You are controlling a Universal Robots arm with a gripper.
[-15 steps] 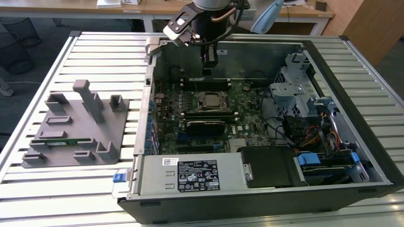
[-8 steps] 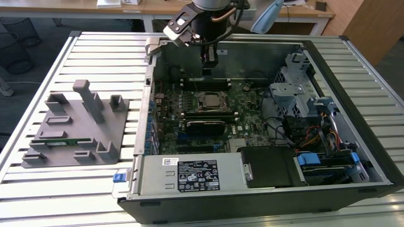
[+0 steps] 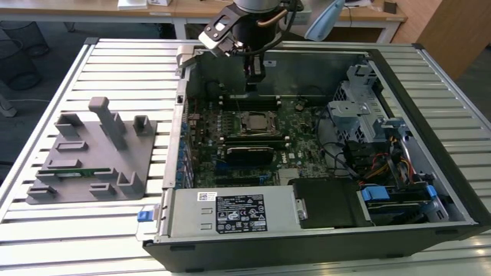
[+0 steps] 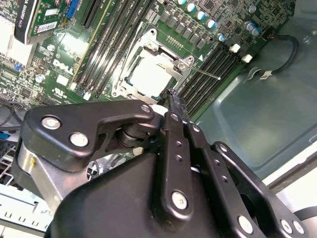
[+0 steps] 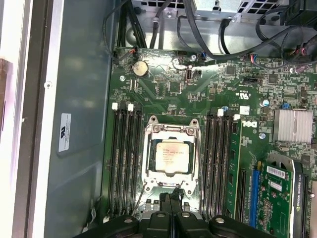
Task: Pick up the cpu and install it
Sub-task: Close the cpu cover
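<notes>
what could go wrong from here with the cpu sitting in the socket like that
The cpu lies in its socket with the metal frame around it and the thin latch lever swung out, so it may not be clamped yet; a knock could shift it. The hand hangs well above the socket and the memory slots, but a badly aimed move down could catch them.

The exterior view looks down steeply on the whole open computer case (image 3: 322, 144); both wrist views look closely at its motherboard (image 5: 198, 89), sharing the socket (image 4: 151, 74).

cpu (image 5: 171, 155) in motherboard socket (image 5: 150, 174)
</notes>
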